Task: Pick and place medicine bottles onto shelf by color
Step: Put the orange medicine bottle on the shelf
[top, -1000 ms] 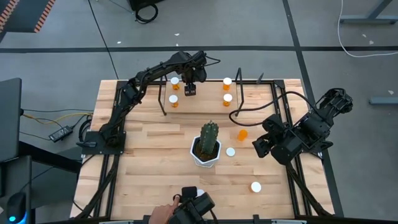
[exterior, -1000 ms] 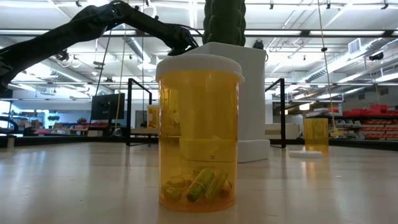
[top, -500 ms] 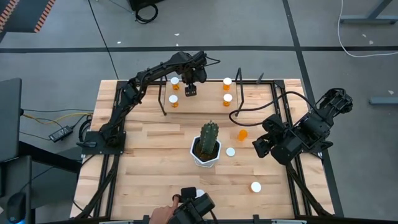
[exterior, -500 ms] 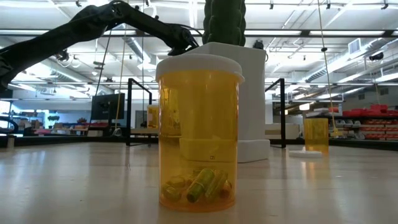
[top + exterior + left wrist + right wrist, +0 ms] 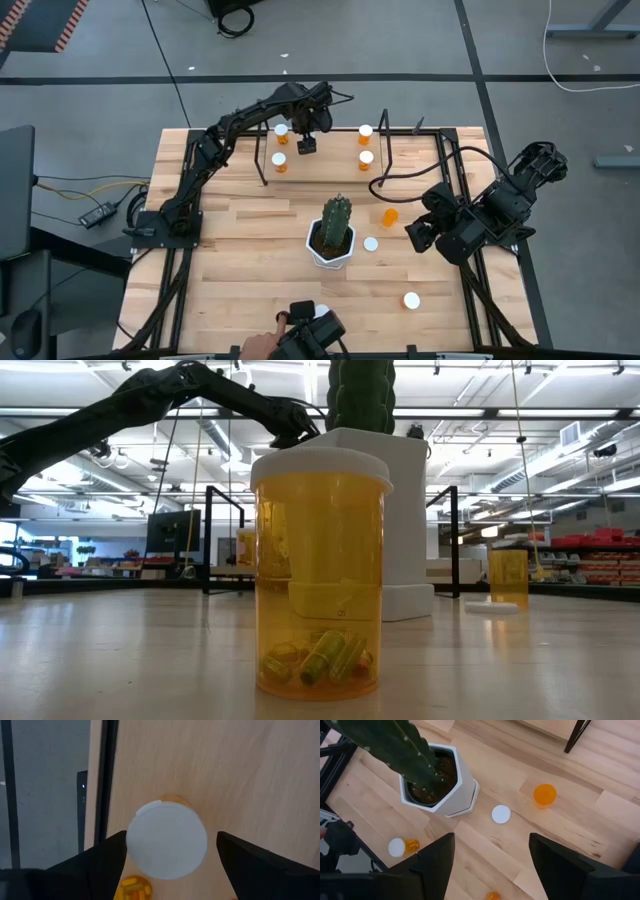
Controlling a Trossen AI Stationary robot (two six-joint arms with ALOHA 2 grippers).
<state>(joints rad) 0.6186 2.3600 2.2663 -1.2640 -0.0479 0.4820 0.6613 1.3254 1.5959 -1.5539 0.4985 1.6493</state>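
My left gripper (image 5: 305, 143) points down over the shelf (image 5: 325, 170) at the table's far edge, open. Its fingers stand on either side of a white-capped medicine bottle (image 5: 167, 840) that stands upright on the top board, with a gap showing beside the cap. In the high view the gripper hides this bottle. Several more orange bottles stand on the shelf, two at the left (image 5: 279, 160) and two at the right (image 5: 366, 158). My right gripper (image 5: 415, 237) waits open, raised over the table's right side, with nothing between its fingers (image 5: 492, 870).
A green cactus in a white pot (image 5: 333, 235) stands mid-table. Right of it stand an uncapped orange bottle (image 5: 389, 215) and a loose white cap (image 5: 371, 243). Another bottle (image 5: 411, 300) stands near the front right, and one (image 5: 320, 575) stands right before the low camera.
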